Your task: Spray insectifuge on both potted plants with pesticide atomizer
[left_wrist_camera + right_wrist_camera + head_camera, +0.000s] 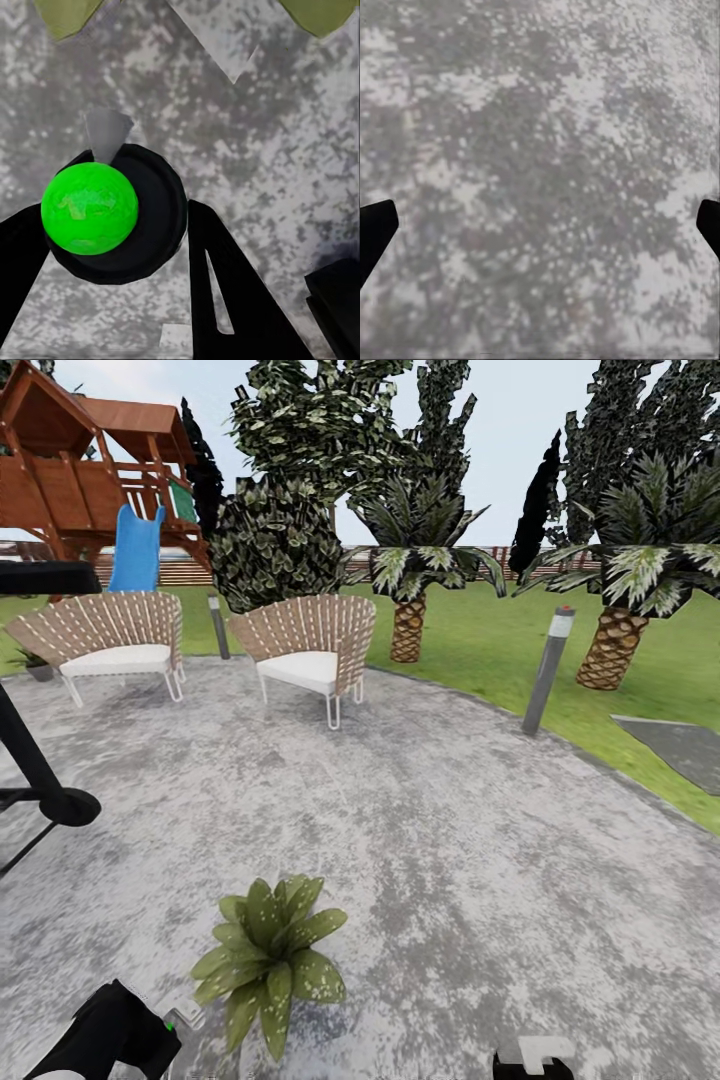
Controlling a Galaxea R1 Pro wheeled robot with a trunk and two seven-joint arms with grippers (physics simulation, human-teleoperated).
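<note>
The pesticide atomizer (150, 225), a dark rounded bottle with a bright green ball, sits between the two black fingers of my left gripper (112, 217), which is shut on it. In the head view that gripper (150, 1035) hangs low at the near left, just left of a potted plant (270, 950) with broad pointed leaves. Two of its leaf tips (64, 11) show ahead of the bottle. A second small potted plant (33, 662) stands far left beside a chair. My right gripper (535, 1055) is open above bare paving (540, 180).
Two wicker chairs (115, 640) (310, 650) stand at the back of the grey paved patio (450, 840). A bollard lamp (548, 672) marks the patio's right edge by the grass. Palms (408, 615), a dark bush (270, 545) and a wooden playset (90, 470) lie beyond. A black stand (40, 780) is at left.
</note>
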